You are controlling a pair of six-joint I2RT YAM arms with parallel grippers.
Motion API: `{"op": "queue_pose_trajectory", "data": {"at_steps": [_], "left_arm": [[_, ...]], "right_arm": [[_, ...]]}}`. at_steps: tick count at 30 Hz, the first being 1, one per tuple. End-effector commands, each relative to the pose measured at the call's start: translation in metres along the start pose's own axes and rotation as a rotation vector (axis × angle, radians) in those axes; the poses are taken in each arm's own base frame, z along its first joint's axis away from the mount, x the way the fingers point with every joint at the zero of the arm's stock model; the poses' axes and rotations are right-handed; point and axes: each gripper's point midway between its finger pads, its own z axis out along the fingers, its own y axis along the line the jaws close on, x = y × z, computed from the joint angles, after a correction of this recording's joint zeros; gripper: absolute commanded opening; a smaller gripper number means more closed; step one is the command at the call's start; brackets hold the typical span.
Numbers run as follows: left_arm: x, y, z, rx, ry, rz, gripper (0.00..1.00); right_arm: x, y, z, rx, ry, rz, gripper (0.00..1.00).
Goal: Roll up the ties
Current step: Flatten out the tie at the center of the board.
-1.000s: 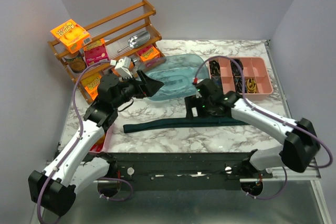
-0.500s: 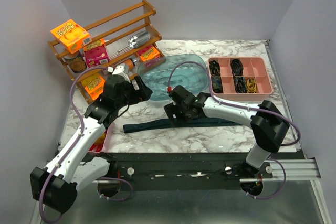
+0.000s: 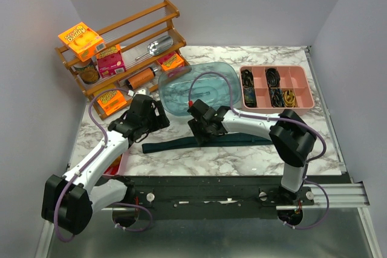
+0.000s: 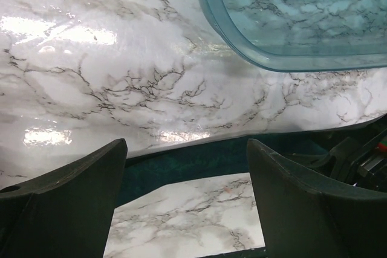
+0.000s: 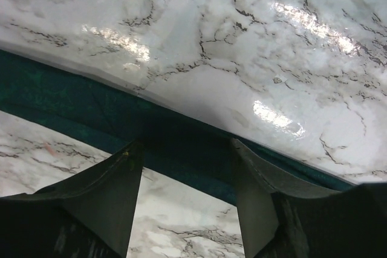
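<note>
While the tie (image 3: 181,143) lies flat and unrolled along the near part of the marble tabletop (image 3: 242,161), running left to right just in front of the translucent blue tub (image 3: 181,98), both arms reach in over its left half. The right claw (image 3: 202,136) is down at the tie near its middle. Its wrist view shows the two fingers apart, with the dark teal band (image 5: 91,113) passing flat between them (image 5: 184,146), so this claw is open and pinches no fabric. The left claw (image 3: 158,119) hangs just behind the tie's left stretch, between the tie and the tub's near left corner. In its own camera the fingers stand wide apart (image 4: 186,149), open and empty, with the tie (image 4: 193,164) crossing the gap below and the tub's curved rim (image 4: 242,40) above. A pink compartment tray (image 3: 278,69) sits at the far right, and a wooden rack (image 3: 121,34) with boxes stands at the far left.
</note>
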Motion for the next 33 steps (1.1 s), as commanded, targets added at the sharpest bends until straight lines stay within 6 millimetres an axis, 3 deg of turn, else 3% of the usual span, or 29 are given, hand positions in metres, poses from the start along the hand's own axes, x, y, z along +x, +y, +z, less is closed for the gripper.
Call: {"op": "queue_pose_trajectory", "data": {"at_steps": [1, 12, 18, 21, 26, 33], "left_arm": [[0.000, 0.015, 0.001, -0.065, -0.021, 0.000, 0.89], [0.007, 0.019, 0.005, -0.085, 0.013, 0.006, 0.89], [0.013, 0.024, 0.006, -0.101, 0.032, 0.002, 0.83], [0.015, 0.028, 0.001, -0.115, 0.034, -0.003, 0.77], [0.015, 0.031, -0.005, -0.119, 0.019, -0.004, 0.58], [0.025, 0.038, 0.003, -0.145, 0.051, -0.001, 0.33]], "right_arm": [[-0.002, -0.008, 0.006, 0.059, -0.004, -0.003, 0.66], [0.036, -0.045, 0.012, 0.221, 0.082, 0.032, 0.66], [0.051, -0.058, 0.016, 0.232, 0.132, 0.089, 0.66], [0.055, -0.066, 0.016, 0.236, 0.147, 0.110, 0.66], [0.060, -0.077, 0.017, 0.253, 0.160, 0.125, 0.66], [0.064, -0.082, 0.018, 0.253, 0.172, 0.130, 0.66]]}}
